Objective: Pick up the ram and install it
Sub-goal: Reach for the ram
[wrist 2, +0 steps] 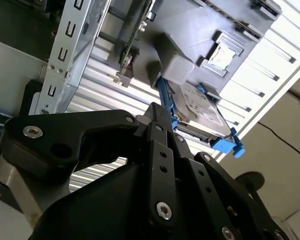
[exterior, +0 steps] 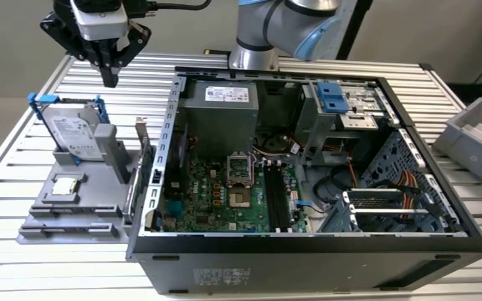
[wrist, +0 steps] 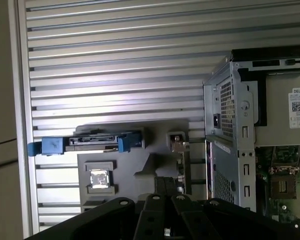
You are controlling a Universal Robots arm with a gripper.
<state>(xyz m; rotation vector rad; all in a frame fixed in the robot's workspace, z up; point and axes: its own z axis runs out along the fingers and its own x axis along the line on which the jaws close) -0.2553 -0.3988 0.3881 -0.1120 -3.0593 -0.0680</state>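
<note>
Exterior view: black angular tool (exterior: 110, 79) pinched shut, empty, above slatted metal table (exterior: 7, 170).

An open desktop computer case (exterior: 308, 257) fills the exterior view's centre on a slatted metal table (exterior: 7, 263), its green motherboard (exterior: 211, 204) below a grey power supply (exterior: 218, 122). At the exterior view's left a grey holder (exterior: 78, 219) carries an upright hard drive (exterior: 73, 135) with blue brackets and a square CPU chip (exterior: 65, 185); a grey bin (exterior: 476, 135) sits at the right edge.
</note>
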